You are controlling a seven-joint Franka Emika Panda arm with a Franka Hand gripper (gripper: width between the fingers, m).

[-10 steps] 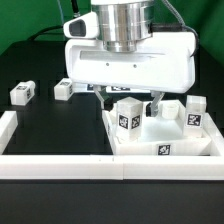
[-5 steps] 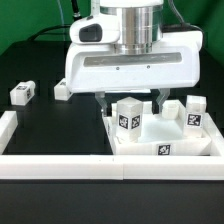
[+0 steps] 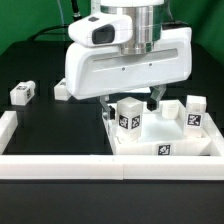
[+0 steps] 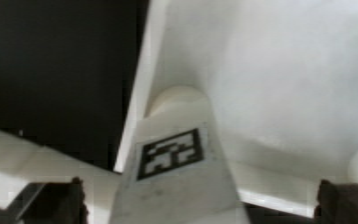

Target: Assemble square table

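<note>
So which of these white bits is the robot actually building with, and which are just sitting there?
Part of the job:
- square tabletop
- gripper, open above a tagged leg
- one more leg beside it
- two loose legs on the exterior view's left

Just lying about:
- long white border walls
- black table

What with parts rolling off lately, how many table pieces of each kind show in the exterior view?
Tabletop: 1
Legs: 4
Plain white block, kind unclear: 1
Total: 6
</note>
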